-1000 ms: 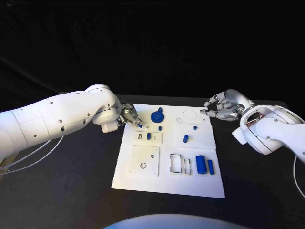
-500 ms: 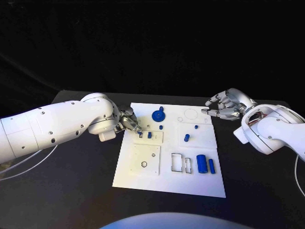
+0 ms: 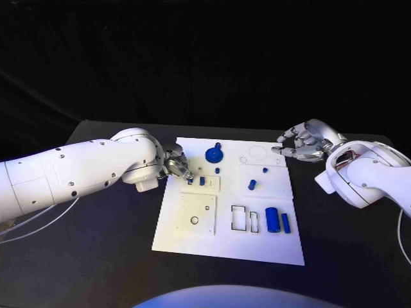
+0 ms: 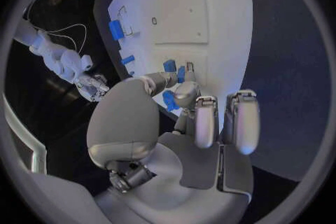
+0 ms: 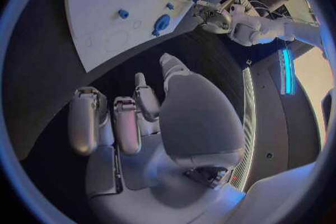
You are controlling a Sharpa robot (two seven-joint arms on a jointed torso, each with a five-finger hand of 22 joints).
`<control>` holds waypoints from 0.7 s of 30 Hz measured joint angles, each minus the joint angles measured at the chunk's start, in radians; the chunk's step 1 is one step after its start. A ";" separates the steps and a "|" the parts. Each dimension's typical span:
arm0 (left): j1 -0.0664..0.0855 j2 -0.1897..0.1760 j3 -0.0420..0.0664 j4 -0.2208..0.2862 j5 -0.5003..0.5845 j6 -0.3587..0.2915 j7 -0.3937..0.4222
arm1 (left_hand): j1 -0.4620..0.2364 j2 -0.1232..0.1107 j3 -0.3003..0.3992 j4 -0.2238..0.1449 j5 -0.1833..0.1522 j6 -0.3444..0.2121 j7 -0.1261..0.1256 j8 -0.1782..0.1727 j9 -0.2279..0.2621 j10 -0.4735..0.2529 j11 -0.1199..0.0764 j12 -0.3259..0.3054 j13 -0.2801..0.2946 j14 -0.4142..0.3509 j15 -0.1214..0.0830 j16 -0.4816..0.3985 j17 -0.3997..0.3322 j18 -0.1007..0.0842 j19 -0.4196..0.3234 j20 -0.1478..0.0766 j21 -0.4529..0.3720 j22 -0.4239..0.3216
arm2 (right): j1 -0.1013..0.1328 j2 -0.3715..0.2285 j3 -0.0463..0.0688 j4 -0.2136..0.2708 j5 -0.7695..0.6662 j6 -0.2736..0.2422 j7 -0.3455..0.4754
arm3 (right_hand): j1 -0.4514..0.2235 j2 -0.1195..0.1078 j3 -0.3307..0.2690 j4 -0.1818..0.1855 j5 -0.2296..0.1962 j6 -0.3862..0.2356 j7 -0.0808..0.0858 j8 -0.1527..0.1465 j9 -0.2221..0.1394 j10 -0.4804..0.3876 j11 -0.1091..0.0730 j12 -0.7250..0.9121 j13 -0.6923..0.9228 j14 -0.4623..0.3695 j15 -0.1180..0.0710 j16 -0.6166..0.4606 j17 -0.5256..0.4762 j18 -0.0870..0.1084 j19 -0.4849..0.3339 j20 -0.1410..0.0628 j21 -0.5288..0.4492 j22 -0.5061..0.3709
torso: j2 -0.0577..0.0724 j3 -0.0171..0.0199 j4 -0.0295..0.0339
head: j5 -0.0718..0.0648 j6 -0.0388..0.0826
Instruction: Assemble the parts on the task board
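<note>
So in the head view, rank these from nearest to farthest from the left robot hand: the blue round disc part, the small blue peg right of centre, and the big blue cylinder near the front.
From the left robot hand:
1. Blue round disc part, just beside it at the board's far edge.
2. Small blue peg, mid-board, toward the right.
3. Big blue cylinder, front right of the task board.

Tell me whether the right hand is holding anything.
Holding nothing: the right hand hovers off the task board with fingers curled in, no blue part between them.

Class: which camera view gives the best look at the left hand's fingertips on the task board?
The left wrist view: the left hand reaches its fingertips to small blue parts on the task board. In the head view the arm hides much of it; the right wrist view shows it distant.
</note>
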 measured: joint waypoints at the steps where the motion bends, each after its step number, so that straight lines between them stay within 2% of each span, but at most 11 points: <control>1: 0.000 0.000 0.000 0.000 -0.002 0.000 0.000 | 0.000 0.000 0.000 0.000 0.003 0.000 0.000 0.000 0.000 0.000 0.000 0.000 0.001 0.000 0.000 0.000 0.000 0.000 0.000 0.000 0.000 0.000 | 0.000 0.000 0.000 0.000 0.000 0.000 0.000 | 0.000 0.000 0.000 0.000 0.000 0.000 0.000 0.000 0.000 0.000 0.000 0.000 0.000 0.000 0.000 0.000 0.000 0.000 0.000 0.000 0.000 0.000 | 0.000 0.0002 -0.0001 | 0.000 0.000; 6: -0.001 0.006 -0.001 -0.001 -0.014 0.003 -0.003 | -0.003 0.003 0.000 0.000 0.022 0.000 0.000 0.005 0.000 0.000 0.000 0.000 0.000 0.000 0.000 0.000 0.000 0.000 0.004 -0.004 0.000 0.000 | 0.000 0.000 0.000 0.000 0.000 0.000 0.000 | 0.000 0.000 0.000 0.000 0.000 0.000 0.000 0.000 0.000 0.000 0.000 0.000 0.000 0.000 0.000 0.000 0.000 0.000 0.000 0.000 0.000 0.000 | 0.001 0.0003 -0.0001 | 0.000 -0.003; 21: -0.004 0.022 -0.003 -0.022 -0.039 0.024 -0.019 | -0.015 -0.007 0.000 0.000 0.023 0.000 0.000 0.011 0.000 0.000 0.000 0.000 0.000 0.000 0.000 0.000 0.000 0.000 0.004 -0.004 0.000 0.000 | -0.001 0.000 0.000 0.000 0.000 0.000 0.000 | 0.000 0.000 0.000 0.000 0.000 0.000 0.000 0.000 0.000 0.000 0.000 0.000 0.000 0.000 0.000 0.000 0.000 0.000 0.000 0.000 -0.002 0.000 | 0.000 -0.0002 -0.0001 | -0.002 -0.008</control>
